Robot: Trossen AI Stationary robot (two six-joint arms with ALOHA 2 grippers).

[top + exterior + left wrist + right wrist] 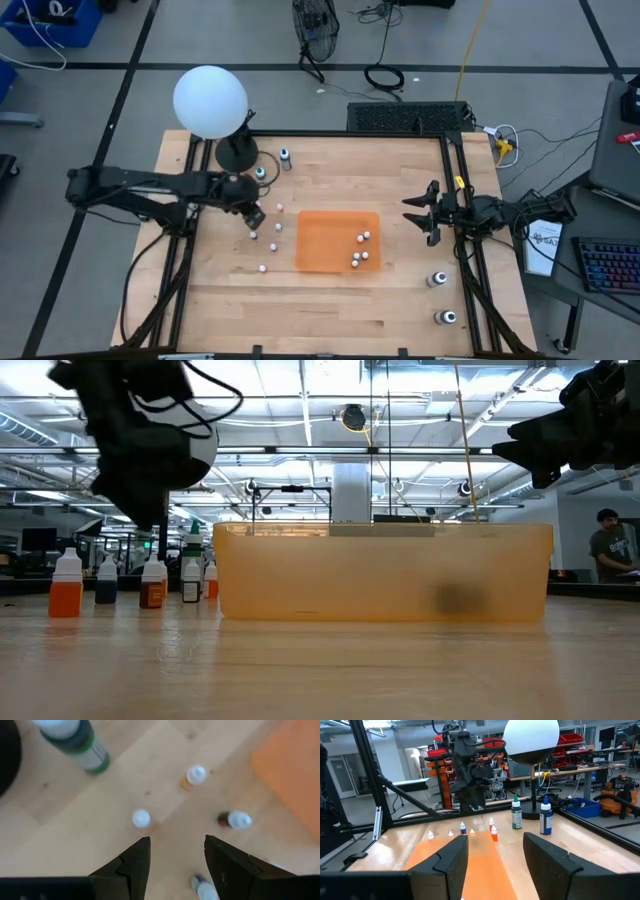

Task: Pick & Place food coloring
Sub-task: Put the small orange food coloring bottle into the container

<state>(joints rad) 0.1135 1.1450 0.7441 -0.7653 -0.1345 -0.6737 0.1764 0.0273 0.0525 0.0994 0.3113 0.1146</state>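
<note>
Several tiny white-capped food coloring bottles point(277, 227) stand upright on the wood left of the orange tray point(320, 245); more stand inside the tray point(360, 257). Two larger bottles point(285, 157) stand by the globe's black base, and two more point(437, 279) stand at the table's right side. My left gripper point(254, 215) hovers open above the loose group; in the left wrist view point(175, 840) a white cap point(141, 818) lies just ahead of its fingers and a bottle point(202, 887) shows between them. My right gripper point(410, 211) waits open at the tray's right, raised.
A big white globe point(210, 100) on a black base point(236, 155) stands at the table's far left. The tray's translucent wall point(380, 572) rises in the middle. A black frame point(455, 200) runs along the table edges. Bare wood lies along the near edge.
</note>
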